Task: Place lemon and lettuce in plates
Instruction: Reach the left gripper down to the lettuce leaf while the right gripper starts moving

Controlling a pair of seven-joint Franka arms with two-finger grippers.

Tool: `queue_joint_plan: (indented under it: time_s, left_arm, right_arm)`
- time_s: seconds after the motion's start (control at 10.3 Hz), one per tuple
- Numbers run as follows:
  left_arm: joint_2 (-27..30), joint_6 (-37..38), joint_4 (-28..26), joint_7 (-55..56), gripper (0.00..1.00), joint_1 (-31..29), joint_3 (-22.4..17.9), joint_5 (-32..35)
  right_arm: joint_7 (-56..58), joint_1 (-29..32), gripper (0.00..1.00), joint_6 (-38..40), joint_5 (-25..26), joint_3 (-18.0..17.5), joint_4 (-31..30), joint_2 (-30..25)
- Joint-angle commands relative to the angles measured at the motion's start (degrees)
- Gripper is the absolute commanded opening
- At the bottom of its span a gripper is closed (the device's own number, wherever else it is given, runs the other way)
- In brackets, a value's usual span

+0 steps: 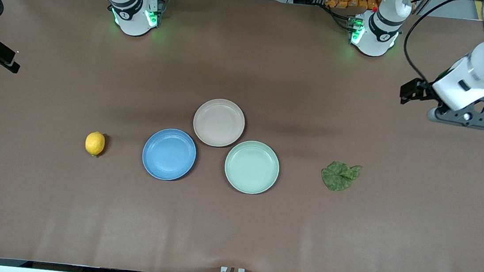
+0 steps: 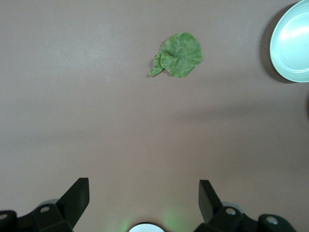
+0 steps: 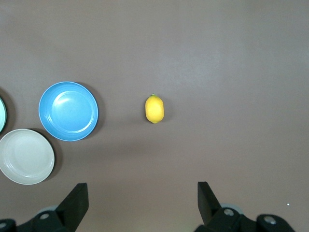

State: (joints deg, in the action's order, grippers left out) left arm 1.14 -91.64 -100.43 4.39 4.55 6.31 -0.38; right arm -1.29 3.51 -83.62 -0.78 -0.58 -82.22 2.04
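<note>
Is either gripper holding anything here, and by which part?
Nothing is held: the left gripper and right gripper are open and empty in the air.

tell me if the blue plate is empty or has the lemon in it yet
Empty. The blue plate shows only bare surface, and the lemon lies on the table beside it, toward the right arm's end.

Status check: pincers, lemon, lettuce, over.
Both pincers, left and right, open, empty, aloft. Lemon and lettuce on table, outside plates. Nothing in the way.
</note>
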Motion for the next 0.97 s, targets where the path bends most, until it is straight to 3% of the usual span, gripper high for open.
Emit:
queue_joint_plan:
  time_s: [0.0,0.19,0.87]
  left_arm:
    - [0.53,-7.64,-7.83,3.67,1.00,-0.33,0.20,-1.47]
    - [-2.01,-13.37,-11.62,5.71,1.00,-0.07,0.20,-1.47]
    - [-13.44,-26.47,-11.81,5.89,1.00,-4.38,-0.07,-0.94]
  right_arm:
    - [-0.20,0.45,1.00,2.23,-0.19,-0.30,0.57,0.77]
    - [-0.29,0.45,1.00,2.41,-0.19,-0.30,0.39,0.95]
    - [-0.29,1.68,1.00,4.08,-0.45,-0.21,-0.05,5.52]
